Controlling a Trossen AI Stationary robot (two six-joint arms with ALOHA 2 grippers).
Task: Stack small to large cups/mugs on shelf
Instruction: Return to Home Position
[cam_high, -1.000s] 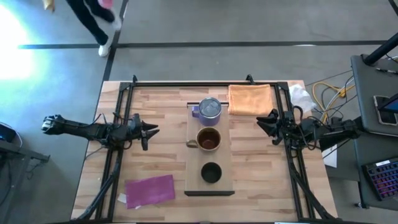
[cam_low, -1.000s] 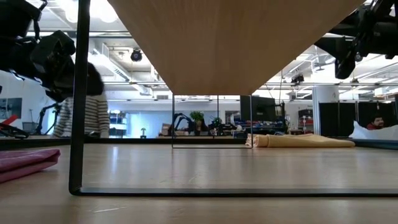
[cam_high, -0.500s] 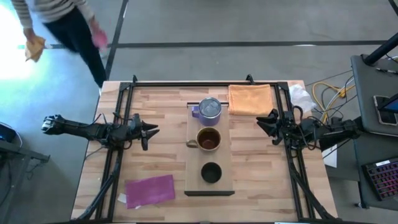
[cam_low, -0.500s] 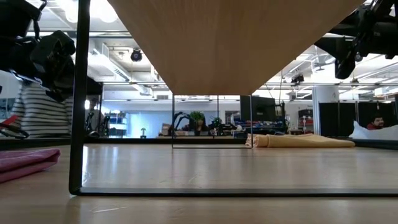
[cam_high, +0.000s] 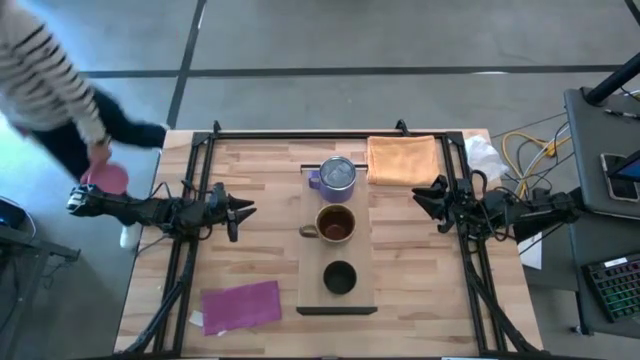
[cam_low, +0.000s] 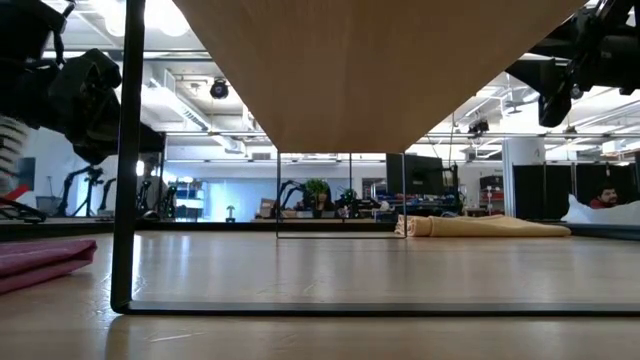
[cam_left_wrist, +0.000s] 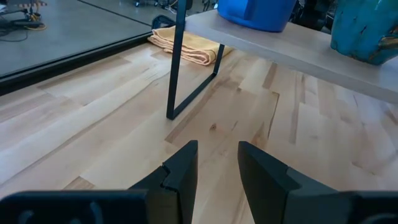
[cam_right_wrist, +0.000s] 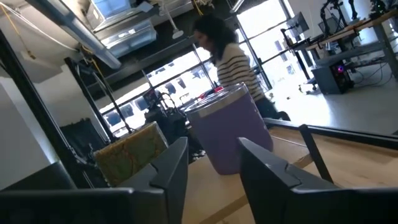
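Three cups stand in a row on the light-wood shelf (cam_high: 365, 262): the purple mug with silvery rim (cam_high: 338, 175) at the far end, the brown handled mug (cam_high: 335, 225) in the middle, the small black cup (cam_high: 340, 277) at the near end. My left gripper (cam_high: 246, 210) is open and empty, left of the shelf, level with the brown mug. My right gripper (cam_high: 418, 195) is open and empty, right of the shelf. The right wrist view shows the purple mug (cam_right_wrist: 231, 127) and the brown mug (cam_right_wrist: 130, 152) beyond its fingers. The left wrist view shows the shelf's edge (cam_left_wrist: 273, 53) and its dark leg (cam_left_wrist: 179, 59).
An orange cloth (cam_high: 402, 159) lies at the far side, right of the shelf. A purple cloth (cam_high: 241, 305) lies near the front left. A person in a striped top (cam_high: 45, 75) moves beside the table's far left corner. Bare wood lies between each gripper and the shelf.
Both arms have kept still and the cups have not moved. The person beyond the table's far left corner has walked closer to the left arm's base.
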